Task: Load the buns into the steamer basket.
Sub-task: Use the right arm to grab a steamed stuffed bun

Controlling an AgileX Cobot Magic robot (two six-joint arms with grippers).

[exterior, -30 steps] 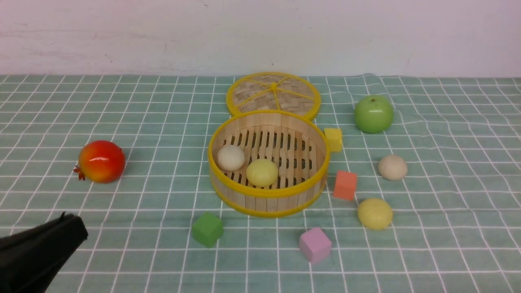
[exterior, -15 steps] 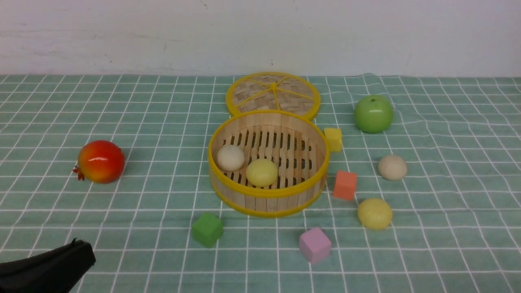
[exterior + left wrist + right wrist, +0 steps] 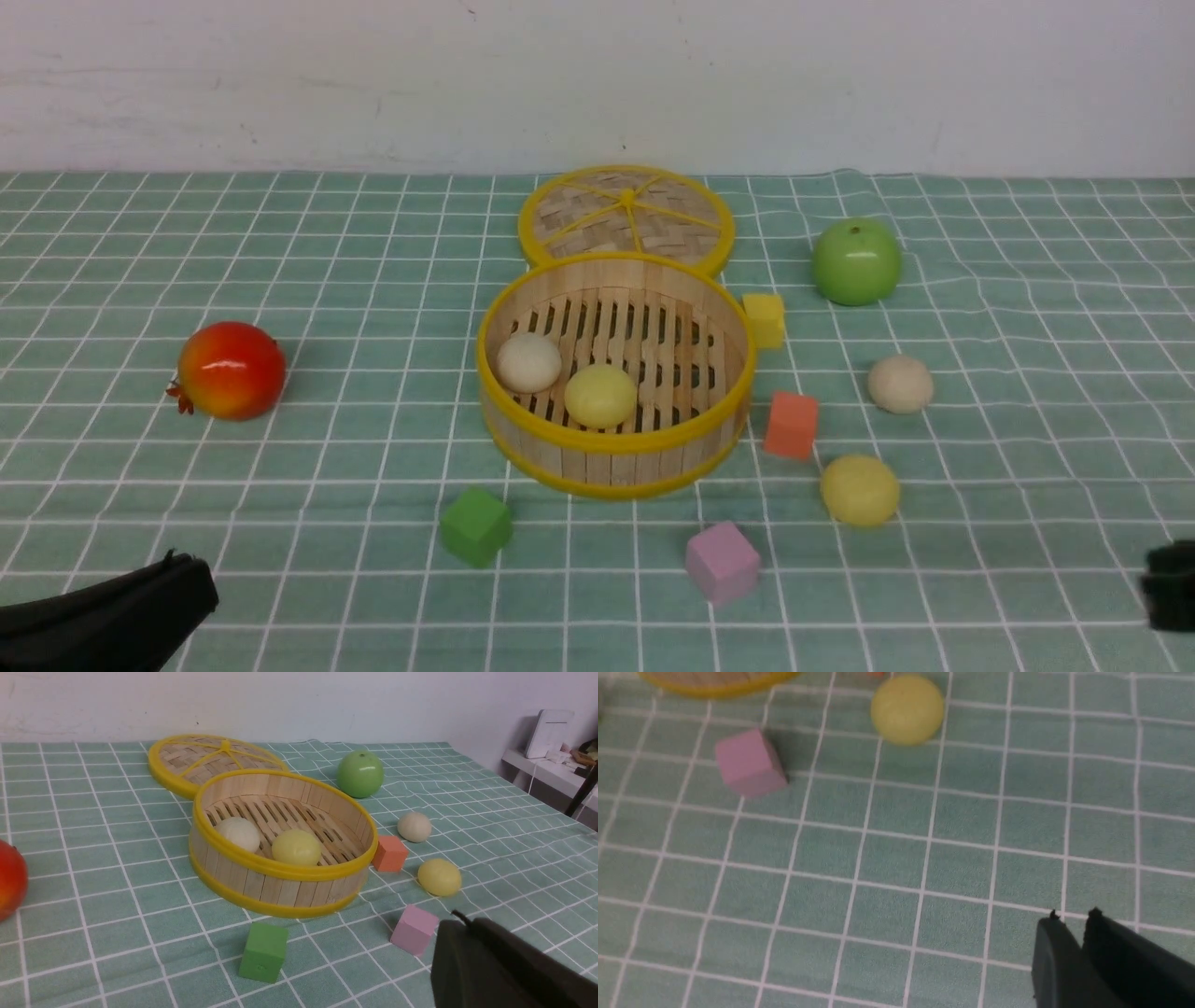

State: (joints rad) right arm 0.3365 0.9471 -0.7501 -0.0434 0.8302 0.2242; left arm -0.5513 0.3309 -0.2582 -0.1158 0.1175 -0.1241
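Observation:
The steamer basket stands mid-table with a cream-white bun and a pale yellow bun inside it. Another cream-white bun and another pale yellow bun lie on the cloth to its right. My left gripper is shut and empty, low at the near left, far from the basket. My right gripper just shows at the near right edge. In the right wrist view it is shut and empty, with the loose yellow bun well ahead of it.
The woven lid lies behind the basket. A green apple sits at the back right and a red pomegranate at the left. Yellow, orange, green and pink cubes surround the basket.
My left gripper has dropped lower towards the near left corner. My right gripper has come into view at the near right edge. Buns and basket have not moved.

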